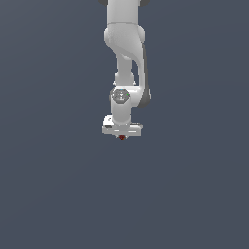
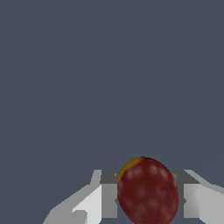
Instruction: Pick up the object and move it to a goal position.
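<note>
The object [image 2: 148, 191] is a dark red roundish lump with a small orange-yellow patch. In the wrist view it sits between my two grey-white fingers [image 2: 105, 197], which press on both its sides. In the exterior view it shows as a tiny red speck [image 1: 122, 137] just under the white gripper [image 1: 122, 136] at the end of the arm. The gripper is shut on the object. The flat grey ground shows no shadow or contact line, so I cannot tell how high the object is held.
A plain dark grey-blue surface [image 1: 194, 194] fills both views. The white arm [image 1: 125, 44] comes down from the top middle of the exterior view. No other objects or markers show.
</note>
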You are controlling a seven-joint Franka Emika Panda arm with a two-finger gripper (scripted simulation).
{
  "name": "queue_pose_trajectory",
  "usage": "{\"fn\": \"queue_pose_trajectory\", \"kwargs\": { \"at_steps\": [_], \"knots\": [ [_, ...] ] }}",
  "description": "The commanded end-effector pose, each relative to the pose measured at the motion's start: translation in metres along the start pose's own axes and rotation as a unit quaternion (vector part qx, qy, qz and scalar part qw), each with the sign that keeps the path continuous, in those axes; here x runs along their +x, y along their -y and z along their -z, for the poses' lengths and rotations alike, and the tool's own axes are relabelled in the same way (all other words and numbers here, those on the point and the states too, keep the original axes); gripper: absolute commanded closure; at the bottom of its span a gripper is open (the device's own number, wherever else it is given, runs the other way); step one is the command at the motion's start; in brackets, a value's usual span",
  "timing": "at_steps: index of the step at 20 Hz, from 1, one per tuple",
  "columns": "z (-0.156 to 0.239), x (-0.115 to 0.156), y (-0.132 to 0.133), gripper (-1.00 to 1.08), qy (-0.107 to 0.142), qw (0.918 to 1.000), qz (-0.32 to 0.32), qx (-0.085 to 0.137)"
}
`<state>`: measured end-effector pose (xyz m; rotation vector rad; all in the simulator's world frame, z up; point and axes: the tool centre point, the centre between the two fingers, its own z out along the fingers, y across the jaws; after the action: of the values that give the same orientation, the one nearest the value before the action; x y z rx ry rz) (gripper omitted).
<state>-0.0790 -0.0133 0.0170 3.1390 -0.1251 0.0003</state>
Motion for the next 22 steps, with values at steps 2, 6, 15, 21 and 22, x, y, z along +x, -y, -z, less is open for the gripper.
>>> {"fn": "queue_pose_trajectory", "kwargs": {
  "at_steps": [2,6,15,21,22],
  "knots": [
    [0.0,0.0,0.0,1.08,0.0,1.0,0.0,0.0],
    [0.001,0.003,0.002,1.08,-0.006,1.0,-0.001,0.0],
    [0.014,0.033,0.026,1.08,-0.064,0.9979,-0.005,0.003],
    [0.035,0.067,0.054,1.08,-0.134,0.9909,-0.011,0.006],
    [0.039,0.073,0.059,1.08,-0.146,0.9892,-0.012,0.006]
  ]
}}
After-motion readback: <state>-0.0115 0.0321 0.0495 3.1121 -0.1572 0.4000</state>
